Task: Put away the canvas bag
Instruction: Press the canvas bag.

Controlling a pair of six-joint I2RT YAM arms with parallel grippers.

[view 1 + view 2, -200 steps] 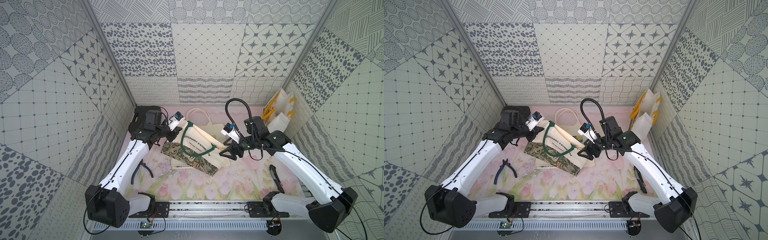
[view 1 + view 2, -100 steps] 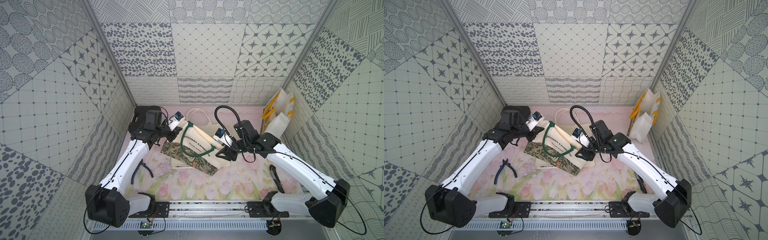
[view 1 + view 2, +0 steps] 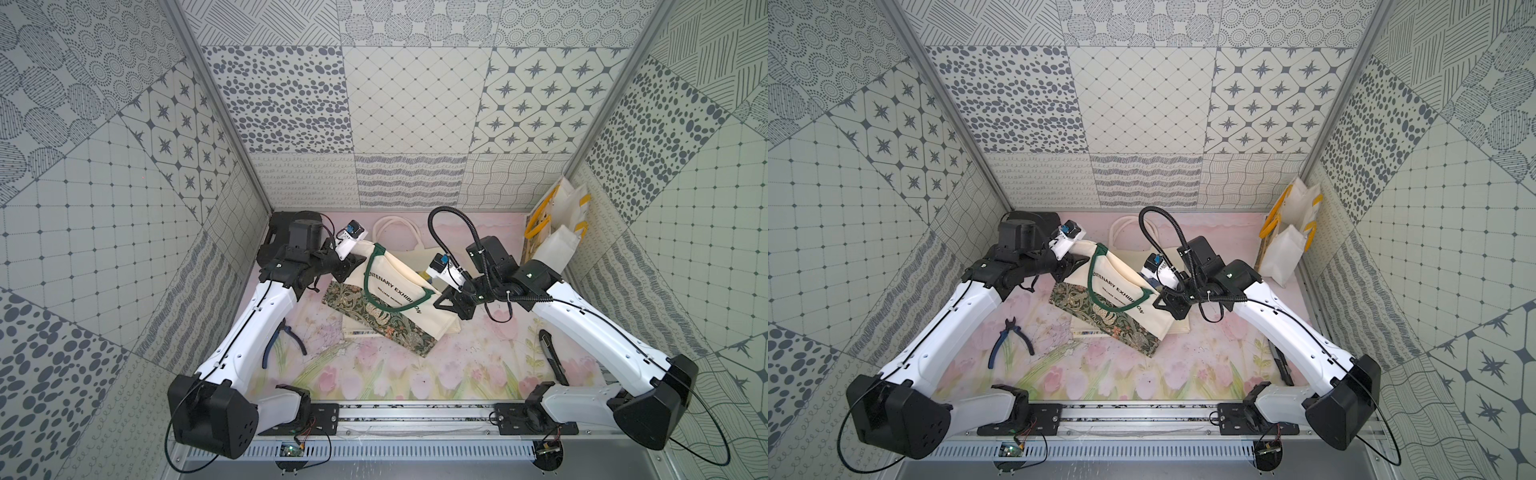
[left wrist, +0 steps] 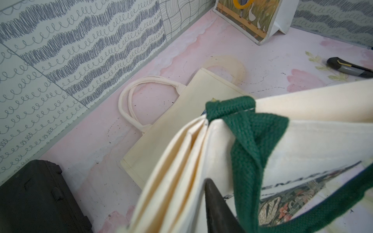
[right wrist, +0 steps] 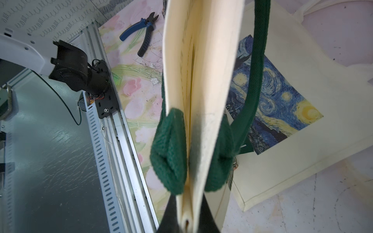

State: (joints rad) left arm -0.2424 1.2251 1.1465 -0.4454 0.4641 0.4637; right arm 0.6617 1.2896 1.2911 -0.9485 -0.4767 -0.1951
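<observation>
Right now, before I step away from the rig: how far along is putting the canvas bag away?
Early. Done: the canvas bag is raised by its top edge, stretched between the arms. In hand: the right gripper pinches one top corner; the left gripper sits at the opposite corner, grip unclear. Left: its patterned bottom rests on the table, and nothing shows it stored anywhere yet.

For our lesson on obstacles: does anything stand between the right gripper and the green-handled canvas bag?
Nothing visible does. The right gripper is shut directly on the canvas bag, at its top edge by the green handle ends. The Starry Night tote lies flat below it, not in between.
</observation>
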